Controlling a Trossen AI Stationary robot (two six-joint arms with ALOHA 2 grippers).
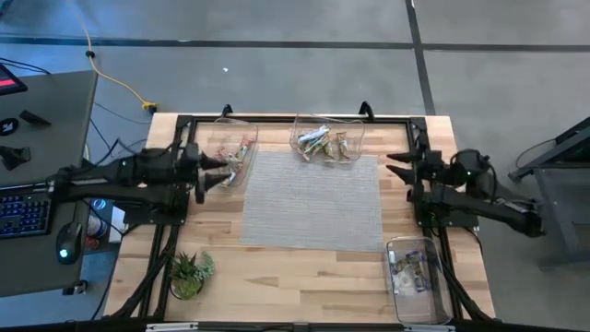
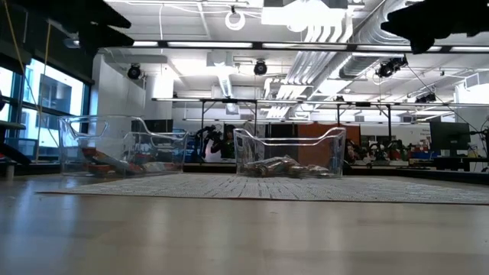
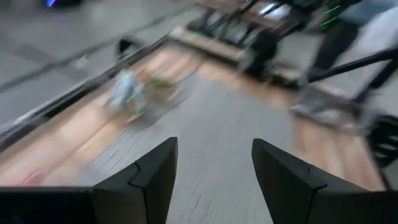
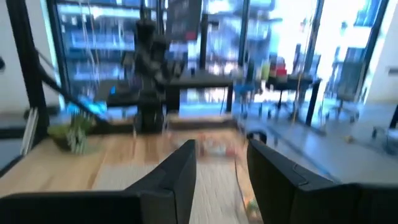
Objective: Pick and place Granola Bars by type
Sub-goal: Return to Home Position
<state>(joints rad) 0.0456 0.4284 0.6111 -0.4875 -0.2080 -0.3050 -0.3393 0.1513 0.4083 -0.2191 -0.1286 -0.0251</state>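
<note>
Step in hand, as I judged it: return to the rest pose. No Granola Bars lay on the grey mat [image 1: 313, 198], so sorting appeared complete.

Nearest, at the lower left of the high view, a potted plant [image 1: 189, 270] stood on the worktop [image 1: 277, 286]. At the lower right, the clear bin [image 1: 441, 277] held the blue bars [image 1: 410, 272].

At mid-frame, my left pincer [image 1: 224, 172] hung at the mat's left edge, fingers spread and holding nothing. My right pincer [image 1: 395, 170] hung at the mat's right edge, also spread and empty. The low view showed both arms high above the bins.

Farther, the upper-left bin [image 1: 236, 123] held the red bars [image 1: 241, 152], and the upper-centre bin [image 1: 327, 118] held the yellow-green bars [image 1: 323, 143].

Next move, in my judgement: draw each arm back outward along its own side. The left pincer sat just beside the upper-left bin, so its wall was the one obstruction to clear. Beyond the worktop lay only the room.
</note>
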